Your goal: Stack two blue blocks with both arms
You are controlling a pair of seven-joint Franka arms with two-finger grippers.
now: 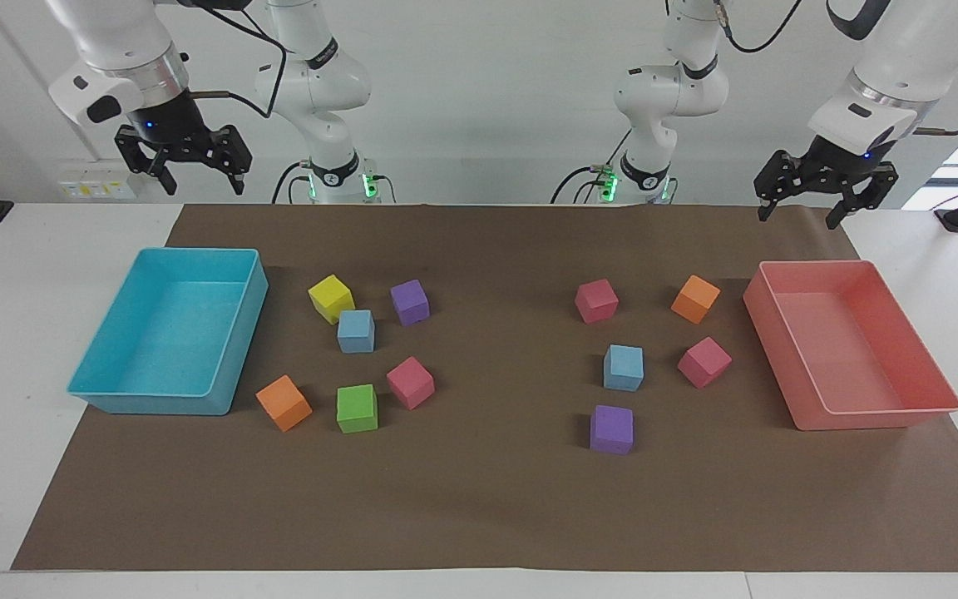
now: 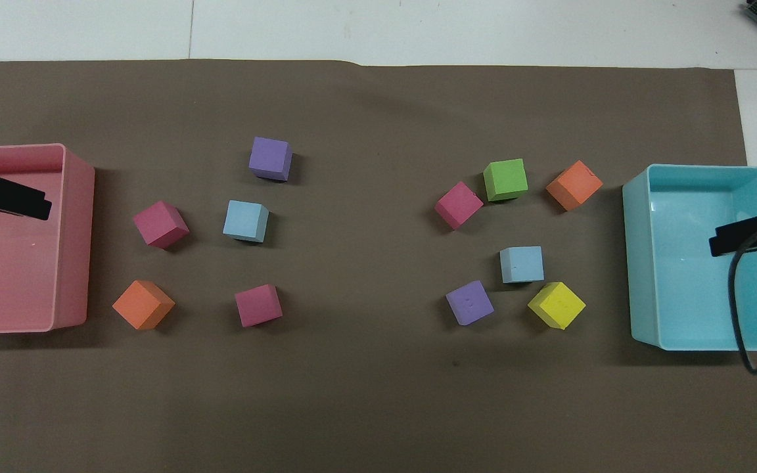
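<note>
Two light blue blocks lie apart on the brown mat. One (image 1: 356, 330) (image 2: 521, 264) sits among the cubes beside the turquoise tray, touching the yellow cube (image 1: 330, 298). The other (image 1: 623, 367) (image 2: 245, 221) sits among the cubes toward the pink tray. My right gripper (image 1: 200, 179) (image 2: 740, 238) hangs open and empty, high over the turquoise tray (image 1: 234, 349). My left gripper (image 1: 803, 212) (image 2: 23, 200) hangs open and empty, high over the pink tray (image 1: 787, 358).
Around the first blue block lie purple (image 1: 409, 301), magenta (image 1: 410, 382), green (image 1: 357, 408) and orange (image 1: 283, 403) cubes. Around the other lie magenta (image 1: 596, 300) (image 1: 704, 362), orange (image 1: 695, 299) and purple (image 1: 611, 429) cubes. A strip of bare mat separates the two groups.
</note>
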